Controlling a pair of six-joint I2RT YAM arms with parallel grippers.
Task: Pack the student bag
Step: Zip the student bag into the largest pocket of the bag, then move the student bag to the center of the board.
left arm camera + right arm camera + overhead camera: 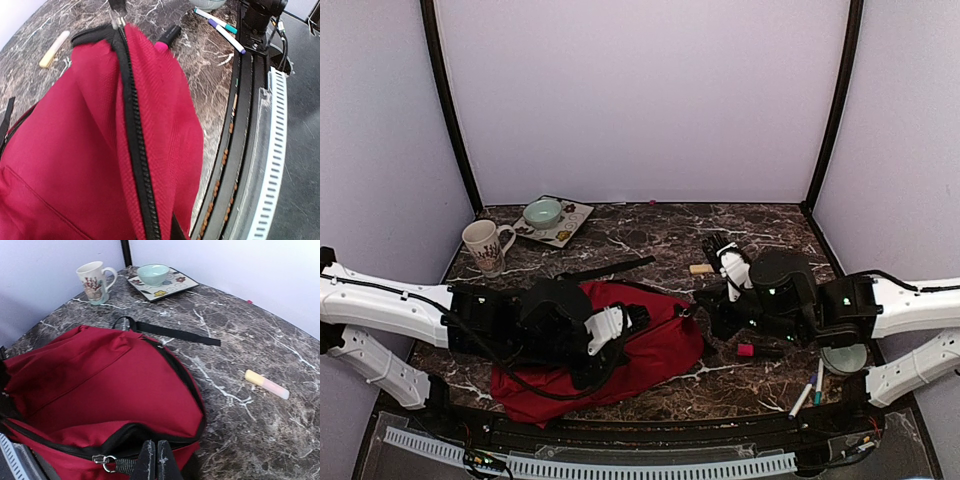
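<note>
The student bag (650,355) is a dark-red backpack lying at the near middle of the table; its black zipper (131,130) is partly open. My left gripper (632,320) is over the bag's middle. In the left wrist view red fabric hides its fingers, and a ridge of fabric along the zipper rises into the jaws. My right gripper (157,462) is shut at the bag's right end on the striped zipper pull (120,466), beside the dark opening (125,437). It also shows in the top view (704,312).
A mug (487,245) and a plate (570,228) with a green bowl (542,212) stand at the back left. A yellow-pink highlighter (701,268) lies behind the bag. A pink-capped marker (747,350), two pens (808,392) and a round dish (845,358) lie at the right front. A black strap (610,268) trails behind the bag.
</note>
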